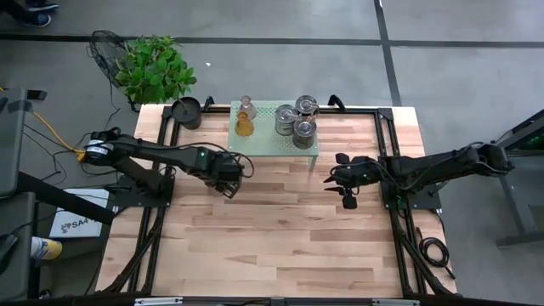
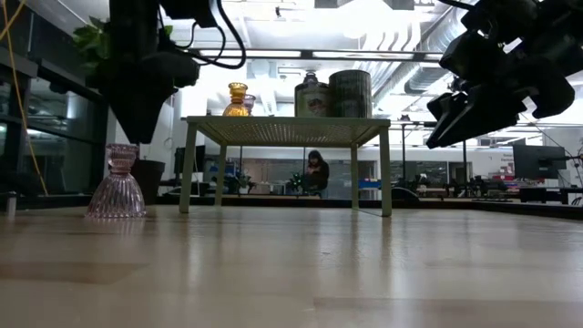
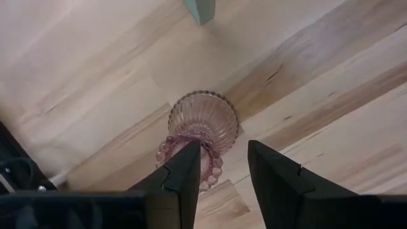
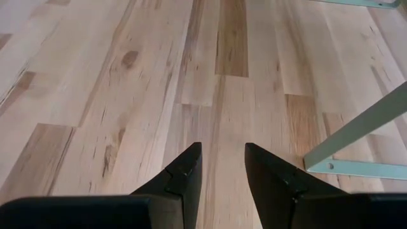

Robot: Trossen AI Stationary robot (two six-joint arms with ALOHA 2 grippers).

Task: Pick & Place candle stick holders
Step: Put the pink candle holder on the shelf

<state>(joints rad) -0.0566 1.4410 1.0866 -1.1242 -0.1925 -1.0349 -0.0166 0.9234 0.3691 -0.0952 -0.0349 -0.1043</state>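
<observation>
The worktop (image 1: 280, 238) is light planked wood, and a pale green perforated stand (image 1: 268, 146) sits at its far middle. On that stand I note three silvery-grey holders (image 1: 296, 119) grouped together, an amber glass holder (image 1: 245, 127) and one pale glass holder (image 1: 247, 104) behind it. The black pot (image 1: 187, 111) stands off the stand's left end. My left fingers (image 3: 224, 184) hang just above the pink glass holder (image 3: 202, 124), which stands upright on the bare wood near a stand leg; they are parted and hold nothing, the glass showing free between them. My right fingers (image 4: 222, 175) wait over bare wood, part open and empty. Judgement: this holder is not yet picked up; next I must lower my left fingers around its narrow top and close on it.
</observation>
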